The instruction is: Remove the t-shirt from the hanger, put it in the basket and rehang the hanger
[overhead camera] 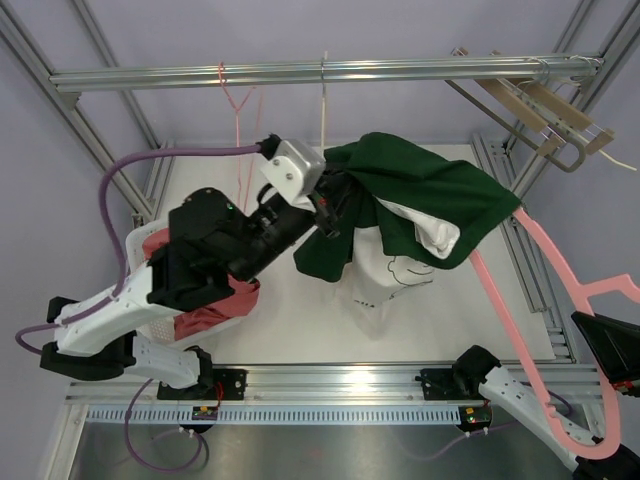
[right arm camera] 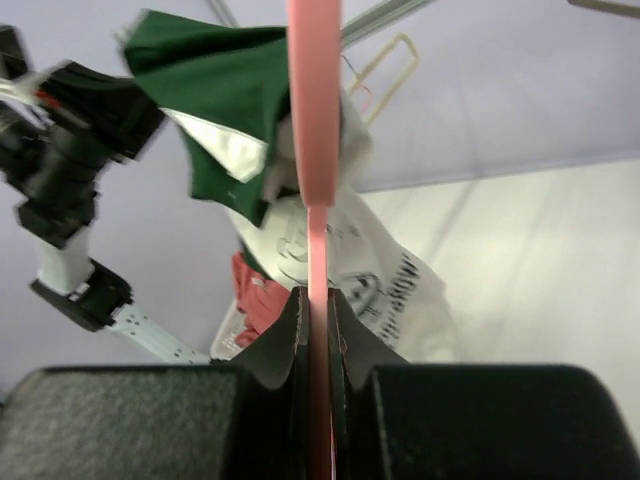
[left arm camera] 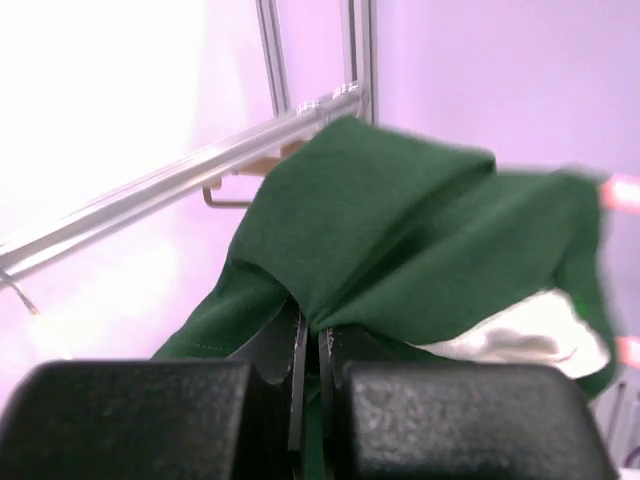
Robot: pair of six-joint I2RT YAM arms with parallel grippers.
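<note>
**Left claw** (left arm camera: 310, 335), clenched: its two fingers pinch a fold of the green t-shirt (left arm camera: 400, 225), with the cloth trapped between the closed jaws.

**Right claw** (right arm camera: 315, 310), clenched: its fingers grip the flat pink hanger (right arm camera: 313, 120) edge-on.

**Orientation.** Seen from above, the long axis of the pink hanger (overhead camera: 500, 290) runs diagonally. It starts at the near right corner, by the right arm's base, and goes away to the left, where its far end is buried in the green t-shirt (overhead camera: 420, 185). A second pink limb branches off and is cut by the right edge of the view, so the hook cannot be made out.

**Position.** The green t-shirt hangs in the air over the middle of the tabletop (overhead camera: 300, 320). It is draped over the far end of the pink hanger and gathered at its left side into the left claw (overhead camera: 328, 215).

**Uncertain.** Below the green, white printed cloth (overhead camera: 385, 285) hangs toward the tabletop. Whether it belongs to the same garment cannot be told.

**Count.**
- Two arms, two claws, one pink hanger, one green t-shirt.
- On the far rail (overhead camera: 300, 75): one thin red wire hanger (overhead camera: 238, 105).
- At the rail's right end: wooden hangers (overhead camera: 545, 115), overlapping, number uncertain.
- At the left: one white basket (overhead camera: 137, 243) holding red cloth (overhead camera: 215, 305), largely hidden by the left arm.
</note>
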